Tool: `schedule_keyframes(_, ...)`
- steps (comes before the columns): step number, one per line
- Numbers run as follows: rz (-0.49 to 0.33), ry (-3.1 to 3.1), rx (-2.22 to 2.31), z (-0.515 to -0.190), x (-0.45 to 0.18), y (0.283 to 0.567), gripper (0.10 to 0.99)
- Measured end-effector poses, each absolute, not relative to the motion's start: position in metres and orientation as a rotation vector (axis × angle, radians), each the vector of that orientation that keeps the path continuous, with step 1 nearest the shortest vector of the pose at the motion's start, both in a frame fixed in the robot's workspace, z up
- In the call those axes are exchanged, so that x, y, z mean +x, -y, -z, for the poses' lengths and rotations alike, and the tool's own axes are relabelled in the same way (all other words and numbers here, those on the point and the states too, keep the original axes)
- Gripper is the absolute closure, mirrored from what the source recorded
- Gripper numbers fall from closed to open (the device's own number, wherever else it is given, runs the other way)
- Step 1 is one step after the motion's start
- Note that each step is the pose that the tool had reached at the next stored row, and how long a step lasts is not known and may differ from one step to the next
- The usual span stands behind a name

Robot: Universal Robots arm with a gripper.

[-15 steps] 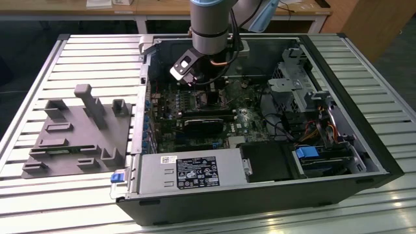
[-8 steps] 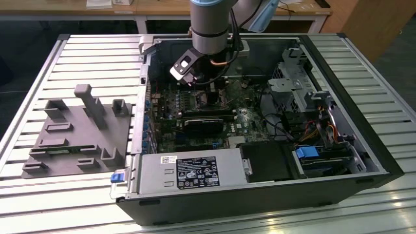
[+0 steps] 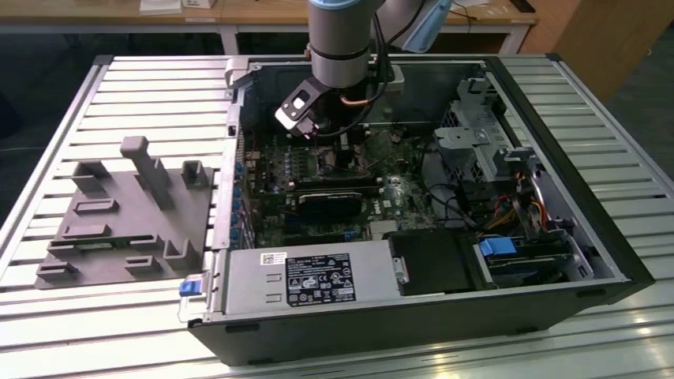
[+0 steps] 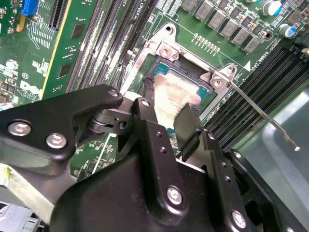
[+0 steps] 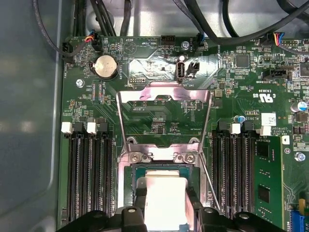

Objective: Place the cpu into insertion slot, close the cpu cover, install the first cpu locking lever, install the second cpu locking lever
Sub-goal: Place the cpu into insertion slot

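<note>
In both wrist views the cpu (image 5: 164, 186) (image 4: 176, 94), a flat square chip with a pale silver top, lies level within the insertion slot (image 5: 129, 169) (image 4: 159, 67). My gripper (image 5: 165, 205) (image 4: 166, 108) stands right over it with its black fingers (image 5: 140, 195) against two opposite edges of the chip. The cpu cover (image 5: 164, 94), a thin silvery frame, is swung up and open behind the slot. Two thin locking lever rods (image 5: 120, 121) (image 5: 208, 145) are raised beside it; one lever (image 4: 260, 116) sticks out over the memory slots. In the exterior view my gripper (image 3: 327, 138) is down inside the computer case.
Black memory slots (image 5: 89, 179) (image 5: 236, 179) flank the socket. Cables (image 5: 111, 14) hang near the case wall. A black card (image 3: 331, 197), the power supply (image 3: 305, 280) and a drive cage (image 3: 495, 150) crowd the case. A grey fixture block (image 3: 126, 213) sits at the exterior view's left.
</note>
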State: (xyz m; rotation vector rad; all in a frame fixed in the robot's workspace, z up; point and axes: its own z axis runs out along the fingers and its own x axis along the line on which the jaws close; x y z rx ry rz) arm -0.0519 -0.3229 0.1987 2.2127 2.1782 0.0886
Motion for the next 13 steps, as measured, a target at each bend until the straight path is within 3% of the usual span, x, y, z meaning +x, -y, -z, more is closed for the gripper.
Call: schedule_keyframes(13, -0.089, -2.178, 2.213, -0.2009, -0.0518, 0.3229, 0.667)
